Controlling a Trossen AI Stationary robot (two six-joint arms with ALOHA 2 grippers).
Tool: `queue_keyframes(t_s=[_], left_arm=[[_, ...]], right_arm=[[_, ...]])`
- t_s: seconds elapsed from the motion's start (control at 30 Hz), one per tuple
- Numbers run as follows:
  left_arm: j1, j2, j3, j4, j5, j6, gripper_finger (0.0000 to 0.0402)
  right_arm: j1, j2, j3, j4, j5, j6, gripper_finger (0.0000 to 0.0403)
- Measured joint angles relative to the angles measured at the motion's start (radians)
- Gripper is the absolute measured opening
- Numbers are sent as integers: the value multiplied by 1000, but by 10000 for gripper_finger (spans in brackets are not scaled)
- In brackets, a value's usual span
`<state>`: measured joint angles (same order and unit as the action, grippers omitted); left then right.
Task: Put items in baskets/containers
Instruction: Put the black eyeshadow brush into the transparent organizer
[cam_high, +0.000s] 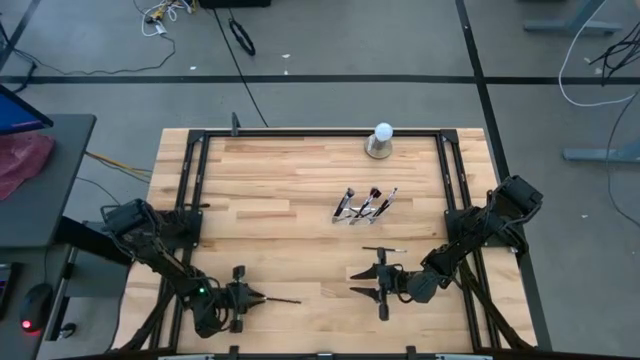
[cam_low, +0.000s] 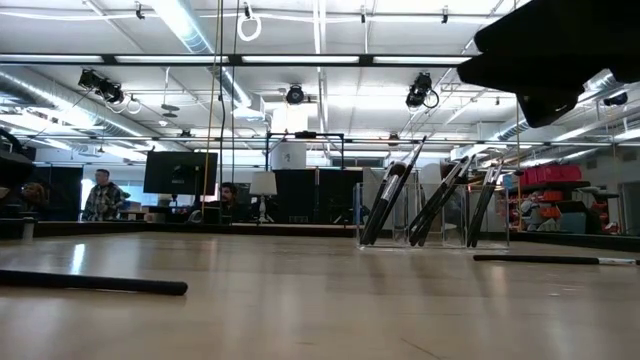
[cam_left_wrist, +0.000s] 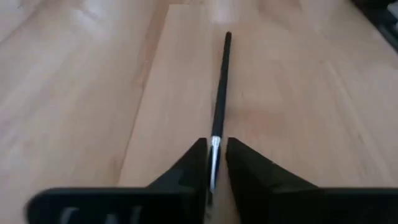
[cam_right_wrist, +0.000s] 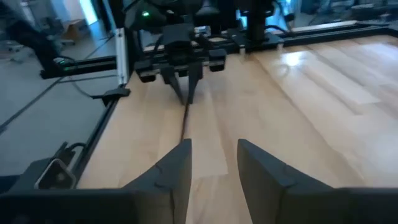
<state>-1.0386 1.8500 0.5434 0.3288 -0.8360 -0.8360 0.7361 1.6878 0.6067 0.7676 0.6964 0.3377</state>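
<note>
Left arm enters from the left edge of the high view and reaches low toward the bottom centre, forearm nearly level with the table. Left gripper (cam_high: 243, 297) sits at lower left-centre of that frame, fingers pointing right. In the left wrist view its fingers (cam_left_wrist: 193, 163) are closing on the metal ferrule end of a thin black brush (cam_left_wrist: 221, 93); the handle runs straight out from the tips, lying along the wood.

Right arm comes in from the right edge, folded at the elbow, wrist turned to point left. Right gripper (cam_high: 366, 281) is at lower centre-right of the high view, jaws spread and empty; the right wrist view shows bare wood between its fingers (cam_right_wrist: 179, 165), and the left gripper (cam_right_wrist: 185, 71) facing it farther off.

A second brush (cam_high: 385, 250) lies flat just above the right gripper in the high view.

Clear holder (cam_high: 365, 208) stands centre-right of the table (cam_high: 260, 180), several brushes leaning inside it; low view shows it right of centre (cam_low: 432, 205).

White ball on grey base (cam_high: 381, 140) sits at top centre.
</note>
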Motion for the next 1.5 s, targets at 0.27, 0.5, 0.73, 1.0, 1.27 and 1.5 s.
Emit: queue_keyframes(t_s=[0.27, 0.5, 0.73, 1.0, 1.27, 1.5], left_arm=[[56, 14, -1, 53, 0, -20, 16], [218, 27, 46, 225, 104, 93, 13], [414, 26, 194, 247, 291, 148, 18], [532, 25, 341, 247, 475, 249, 17], [555, 22, 406, 232, 537, 307, 18], [554, 21, 407, 203, 512, 307, 27]], right_arm=[[0, 0, 0, 18, -89, -11, 129], [-18, 0, 78, -148, -124, -14, 158], [-84, 0, 276, -638, -172, -54, 208], [-128, 0, 325, -776, -246, -193, 207], [-134, 11, 326, -762, -288, -180, 142], [-123, 11, 326, -687, -287, -162, 18]])
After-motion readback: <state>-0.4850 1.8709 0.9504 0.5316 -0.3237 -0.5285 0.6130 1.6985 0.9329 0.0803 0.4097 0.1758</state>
